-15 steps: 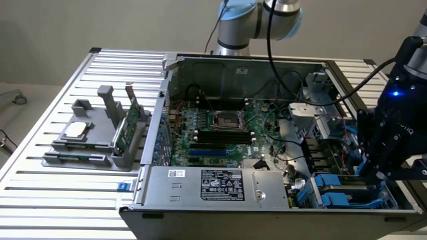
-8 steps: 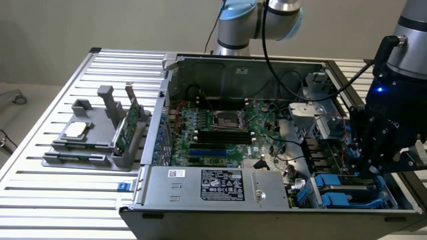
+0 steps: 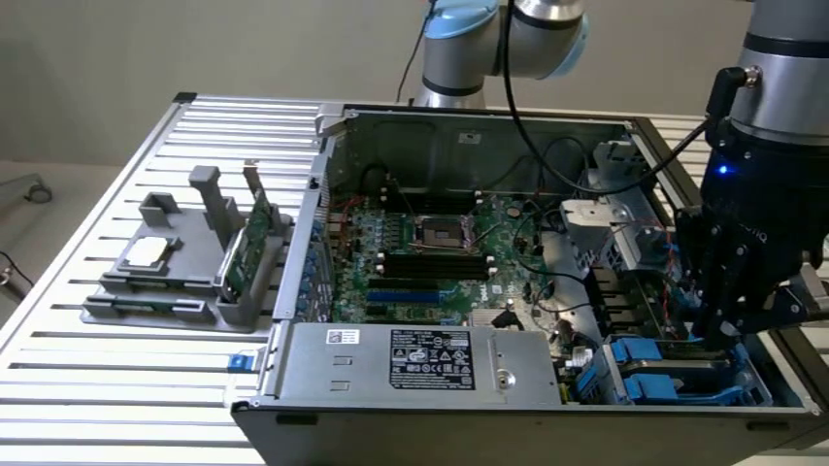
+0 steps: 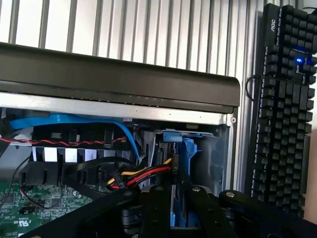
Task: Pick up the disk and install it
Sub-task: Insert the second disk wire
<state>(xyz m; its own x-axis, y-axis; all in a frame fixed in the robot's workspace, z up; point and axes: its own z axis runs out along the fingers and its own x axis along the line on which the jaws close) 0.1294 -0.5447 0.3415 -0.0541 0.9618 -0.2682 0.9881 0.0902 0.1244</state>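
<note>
- While the arm reaches into the open computer case (image 3: 453, 126) at the exterior view's right, the gripper (image 4: 181, 198) stands with its two black fingers (image 4: 157, 210) drawn close on either side of the disk (image 4: 174, 168), clamped on its upper edge.
- Held on edge, the disk shows a thin dark body framed by a blue plastic bracket (image 4: 188, 148); its face and label are turned away and cannot be read.
- It sits upright in the drive bay (image 3: 680, 374) at the case's front corner, with red, yellow and black wires (image 4: 143, 173) and a flat blue cable (image 4: 74, 121) just beside it.
- Elsewhere in the case lie a green motherboard (image 3: 428, 252) and a silver power supply (image 3: 414, 359) with a printed label.
- Under the case is a ribbed aluminium table (image 3: 143, 369).
- On the exterior view's left stands a grey fixture (image 3: 182, 272) holding a small silver chip (image 3: 149, 250) and an upright green card (image 3: 252, 248).
- Beyond the case, a black keyboard (image 4: 282, 109) rests on the table.
</note>
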